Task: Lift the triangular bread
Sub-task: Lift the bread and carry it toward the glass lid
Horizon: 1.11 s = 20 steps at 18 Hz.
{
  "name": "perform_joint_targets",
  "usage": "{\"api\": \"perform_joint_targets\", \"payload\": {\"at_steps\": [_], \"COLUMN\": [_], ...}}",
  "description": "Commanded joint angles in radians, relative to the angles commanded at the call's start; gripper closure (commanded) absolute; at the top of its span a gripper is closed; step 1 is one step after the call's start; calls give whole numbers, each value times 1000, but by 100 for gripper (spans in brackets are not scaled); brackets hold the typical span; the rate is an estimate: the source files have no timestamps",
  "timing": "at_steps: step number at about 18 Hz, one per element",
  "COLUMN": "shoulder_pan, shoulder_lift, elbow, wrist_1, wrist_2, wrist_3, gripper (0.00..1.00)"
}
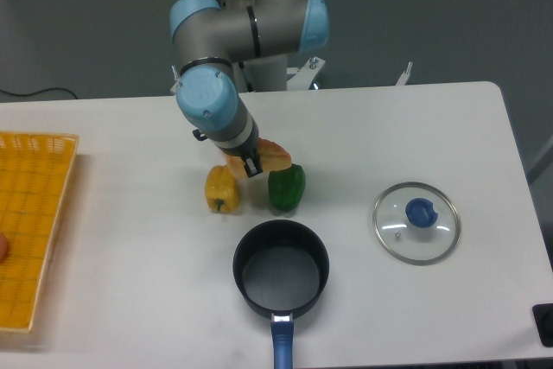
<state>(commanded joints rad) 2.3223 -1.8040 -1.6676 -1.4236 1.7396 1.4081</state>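
Bread: I read the triangular bread (273, 155) as pinched in the hand (251, 164), jutting to its right, seemingly off the surface (389, 127).
Axis: roughly level, pointing away from the wrist.
Hand: clenched across the bread's middle.
Below hand: yellow pepper (221, 189), green pepper (286, 187).
Judgement: lift straight up.

This looks like a robotics lab set up as a mock kitchen: an industrial arm (246, 28) is bolted behind a plain white table (415, 127) before a bare grey wall, with a black pot (281, 270), glass lid (416, 221), toy-like peppers (222, 188) and a yellow basket (30, 222) laid out.
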Motion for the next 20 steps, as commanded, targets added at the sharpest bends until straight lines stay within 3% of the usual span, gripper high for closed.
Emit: {"api": "perform_joint_targets", "payload": {"at_steps": [5, 14, 20], "shoulder_pan": [81, 224, 264], "shoulder_lift": [-3, -3, -2], "elbow": [75, 103, 103], "wrist_1": [-5, 0, -2], "wrist_2": [-57, -100, -120], "wrist_3": [37, 170, 216], "gripper": [78, 78, 78]}}
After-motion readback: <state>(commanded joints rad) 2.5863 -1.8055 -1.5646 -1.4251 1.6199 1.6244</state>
